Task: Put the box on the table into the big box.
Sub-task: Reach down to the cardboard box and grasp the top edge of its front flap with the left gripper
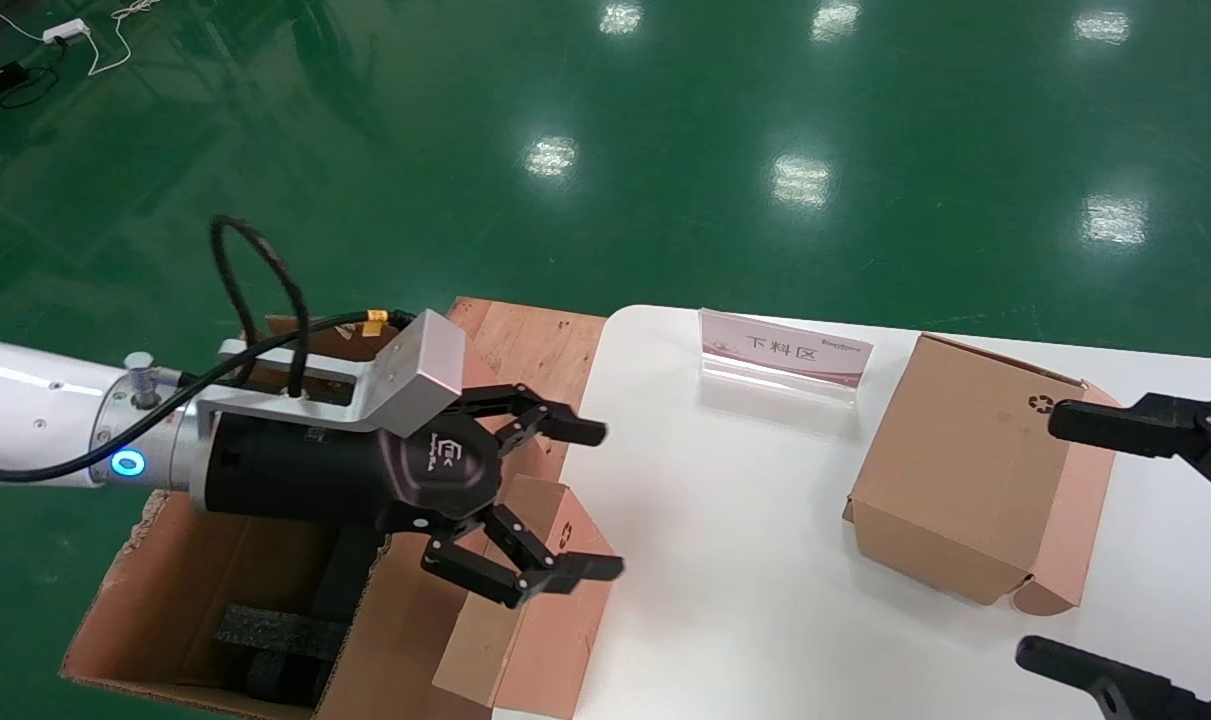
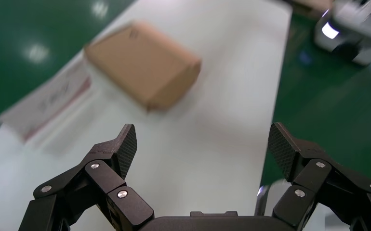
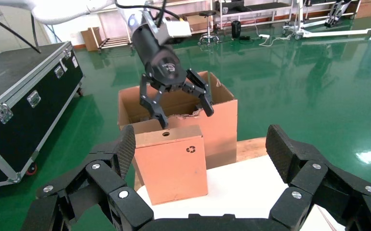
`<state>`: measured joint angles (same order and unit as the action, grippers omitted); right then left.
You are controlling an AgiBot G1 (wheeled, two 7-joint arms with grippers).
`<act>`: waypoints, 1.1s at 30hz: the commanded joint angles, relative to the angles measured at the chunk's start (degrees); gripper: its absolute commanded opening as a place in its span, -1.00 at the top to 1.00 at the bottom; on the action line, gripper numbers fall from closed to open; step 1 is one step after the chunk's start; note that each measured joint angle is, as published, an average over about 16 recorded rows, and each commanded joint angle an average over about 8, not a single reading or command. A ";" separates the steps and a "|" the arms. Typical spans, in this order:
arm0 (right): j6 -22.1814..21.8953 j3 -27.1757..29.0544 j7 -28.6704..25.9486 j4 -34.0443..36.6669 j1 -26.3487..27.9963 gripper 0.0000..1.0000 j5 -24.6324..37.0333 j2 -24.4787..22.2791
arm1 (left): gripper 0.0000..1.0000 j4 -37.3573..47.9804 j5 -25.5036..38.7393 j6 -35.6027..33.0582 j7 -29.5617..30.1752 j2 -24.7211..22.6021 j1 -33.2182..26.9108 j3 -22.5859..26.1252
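Here, the very large brown corrugated carton with torn edges [image 1: 175, 590] sits on the wooden surface against the end of the white table [image 1: 745, 560], black foam blocks [image 1: 275, 640] inside it. The slim flat brown cardboard box with a recycling mark [image 3: 171, 163] stands upright on the white table's end, next to the carton. A bulkier cube-like cardboard box [image 1: 975, 470] rests on the table. My left gripper [image 1: 565, 500] hangs above the slim box, fingers spread wide, holding nothing. My right gripper [image 1: 1070, 545] sits wide open and empty beside the cube-like box.
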<state>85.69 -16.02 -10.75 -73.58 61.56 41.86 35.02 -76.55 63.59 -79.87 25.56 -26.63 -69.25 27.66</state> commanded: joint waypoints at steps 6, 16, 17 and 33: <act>0.00 0.00 0.00 0.00 0.00 -1.00 0.00 0.00 | -1.00 -3.55 11.29 0.35 10.22 1.31 -7.37 5.78; 0.00 0.00 0.00 0.00 0.00 -1.00 0.00 0.00 | -1.00 -7.13 24.16 -0.93 23.79 0.60 -18.61 11.55; 0.00 0.00 0.00 0.00 0.00 -1.00 0.00 0.00 | -1.00 -7.28 24.77 -1.08 24.73 0.43 -19.59 12.22; 0.00 0.00 0.00 0.00 0.00 -1.00 0.00 0.00 | -1.00 -8.14 23.14 -3.76 38.79 -1.32 -33.35 25.12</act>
<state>85.69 -16.02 -10.75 -73.58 61.56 41.86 35.02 -84.68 86.95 -83.93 64.37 -28.18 -102.88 53.13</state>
